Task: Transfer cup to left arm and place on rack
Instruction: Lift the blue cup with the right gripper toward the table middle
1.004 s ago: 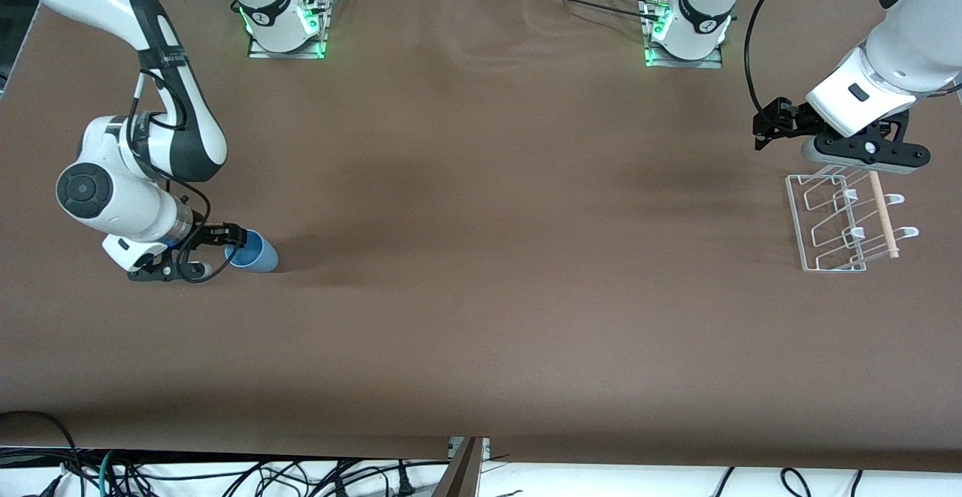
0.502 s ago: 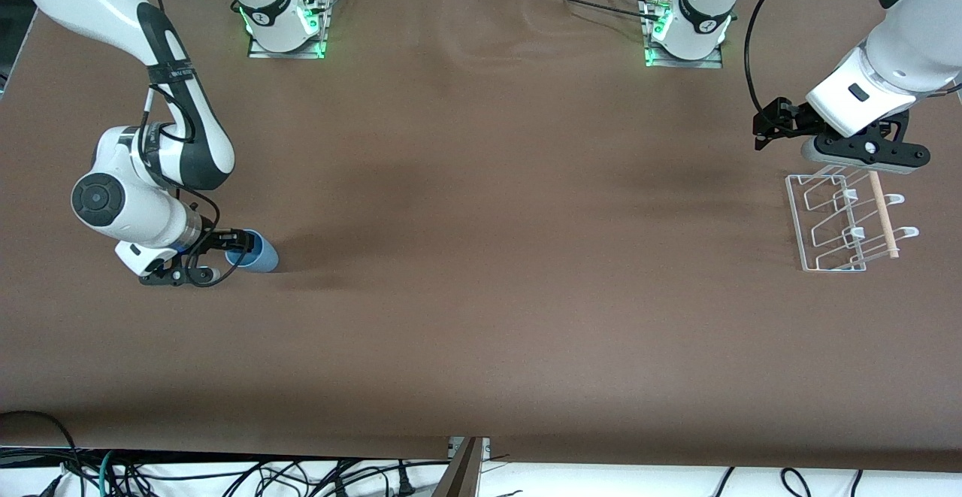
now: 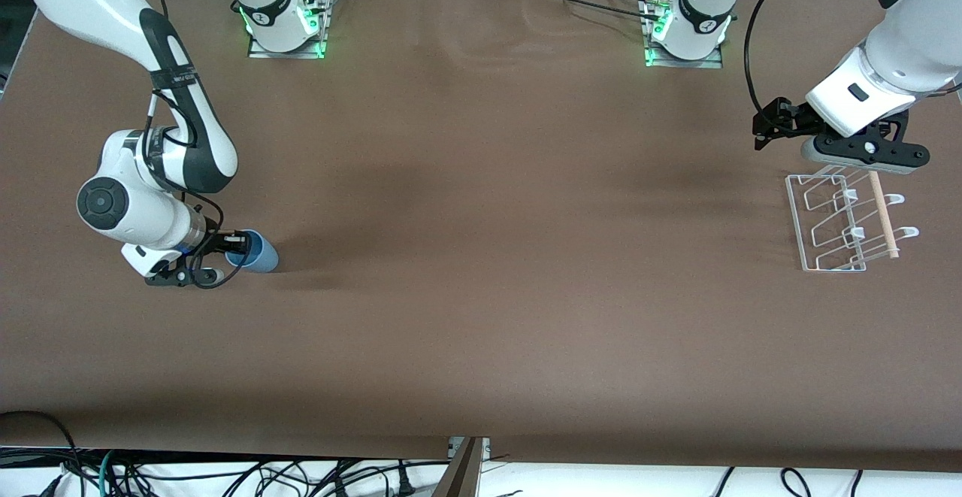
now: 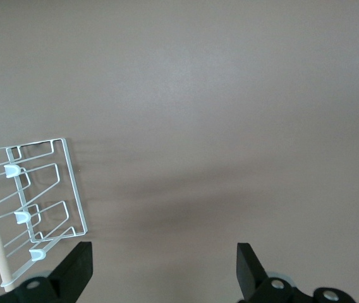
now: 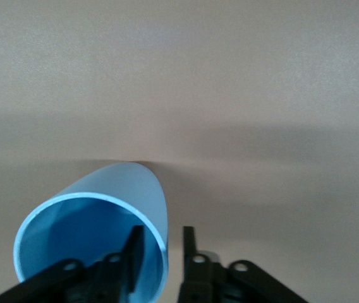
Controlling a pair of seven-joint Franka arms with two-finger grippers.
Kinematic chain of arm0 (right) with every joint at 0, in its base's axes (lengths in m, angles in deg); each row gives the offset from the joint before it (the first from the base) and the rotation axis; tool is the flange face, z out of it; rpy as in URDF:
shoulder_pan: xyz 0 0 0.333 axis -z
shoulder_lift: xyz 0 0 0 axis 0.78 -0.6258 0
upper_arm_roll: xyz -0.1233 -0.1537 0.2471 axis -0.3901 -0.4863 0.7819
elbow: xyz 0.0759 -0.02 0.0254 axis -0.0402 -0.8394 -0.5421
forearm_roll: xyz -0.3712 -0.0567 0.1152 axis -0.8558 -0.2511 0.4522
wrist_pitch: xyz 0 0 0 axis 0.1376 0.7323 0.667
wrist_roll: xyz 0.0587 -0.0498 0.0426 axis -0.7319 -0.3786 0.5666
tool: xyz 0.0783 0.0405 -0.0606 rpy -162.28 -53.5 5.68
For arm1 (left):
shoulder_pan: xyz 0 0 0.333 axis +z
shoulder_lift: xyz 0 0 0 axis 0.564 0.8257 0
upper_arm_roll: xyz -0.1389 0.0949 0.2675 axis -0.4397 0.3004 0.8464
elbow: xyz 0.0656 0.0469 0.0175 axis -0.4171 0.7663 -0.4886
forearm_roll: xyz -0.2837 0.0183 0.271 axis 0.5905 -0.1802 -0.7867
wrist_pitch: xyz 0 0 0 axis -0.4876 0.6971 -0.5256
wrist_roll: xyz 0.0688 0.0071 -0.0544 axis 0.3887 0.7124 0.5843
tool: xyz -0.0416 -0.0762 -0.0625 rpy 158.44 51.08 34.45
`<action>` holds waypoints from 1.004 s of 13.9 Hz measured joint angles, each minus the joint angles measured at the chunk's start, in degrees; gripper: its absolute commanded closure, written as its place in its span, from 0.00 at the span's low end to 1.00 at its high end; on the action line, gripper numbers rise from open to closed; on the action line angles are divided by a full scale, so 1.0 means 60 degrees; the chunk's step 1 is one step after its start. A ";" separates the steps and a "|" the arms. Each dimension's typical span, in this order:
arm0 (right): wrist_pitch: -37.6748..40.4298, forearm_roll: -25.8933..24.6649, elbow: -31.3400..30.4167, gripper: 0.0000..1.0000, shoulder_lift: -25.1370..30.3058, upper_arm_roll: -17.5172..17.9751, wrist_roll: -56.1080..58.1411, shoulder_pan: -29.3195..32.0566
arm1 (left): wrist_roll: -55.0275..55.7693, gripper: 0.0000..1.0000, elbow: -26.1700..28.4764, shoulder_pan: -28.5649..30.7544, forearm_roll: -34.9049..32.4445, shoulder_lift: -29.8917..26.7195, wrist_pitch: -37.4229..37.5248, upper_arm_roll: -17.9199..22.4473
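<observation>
Standing upright on the brown surface (image 3: 481, 271), the light-blue cup (image 3: 255, 252) sits toward the right arm's end of the table, its open mouth facing the right gripper (image 3: 234, 242). That gripper is down low at the cup's rim, and in the right wrist view its fingers (image 5: 133, 249) are partly open and closing with one inside the mouth and one outside, so the cup's wall (image 5: 160, 243) sits between them, not yet pinched. Looks like the start of a rim grip, basically.

Way over at the left arm's end, the rack (image 3: 842, 219) stands on the surface, well apart from the cup, with its wire loops and a light wooden dowel (image 3: 883, 215) running across it. The left gripper (image 3: 766, 130) hangs in the air just beside the rack, on the side toward the robot bases. In the left wrist view its fingers (image 4: 78, 268) are spread wide with nothing between them, just bare surface below.
</observation>
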State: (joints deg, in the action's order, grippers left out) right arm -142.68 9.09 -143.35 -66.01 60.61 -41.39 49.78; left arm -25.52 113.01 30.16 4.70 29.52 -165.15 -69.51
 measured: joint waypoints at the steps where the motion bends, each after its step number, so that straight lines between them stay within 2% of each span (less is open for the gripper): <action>1: -0.0014 0.0016 0.0004 1.00 0.0000 0.0001 0.0000 -0.0001 | 0.0000 0.00 0.0000 -0.0001 0.0000 0.0000 0.0000 0.0000; 4: -0.0092 0.0209 0.0099 1.00 -0.0004 0.0044 0.0000 -0.0002 | 0.0000 0.00 0.0000 -0.0002 0.0000 0.0000 0.0000 0.0000; 7: 0.0081 0.1221 0.0588 1.00 -0.0007 0.0299 0.0024 -0.0013 | 0.0000 0.00 0.0000 -0.0003 0.0000 0.0000 0.0001 0.0000; 10: 0.1230 0.2273 0.1653 1.00 -0.0005 0.0838 0.0020 -0.0061 | 0.0000 0.00 0.0000 -0.0007 0.0000 0.0000 0.0035 0.0000; 14: 0.1872 0.3559 0.2628 1.00 -0.0076 0.1112 0.0018 -0.0717 | 0.0000 0.00 0.0000 -0.0019 0.0000 0.0000 0.0074 -0.0001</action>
State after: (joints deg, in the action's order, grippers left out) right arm -131.45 30.44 -127.58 -66.47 67.28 -41.28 45.48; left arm -25.52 113.01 30.05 4.70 29.52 -164.70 -69.52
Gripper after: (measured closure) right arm 0.952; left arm 0.000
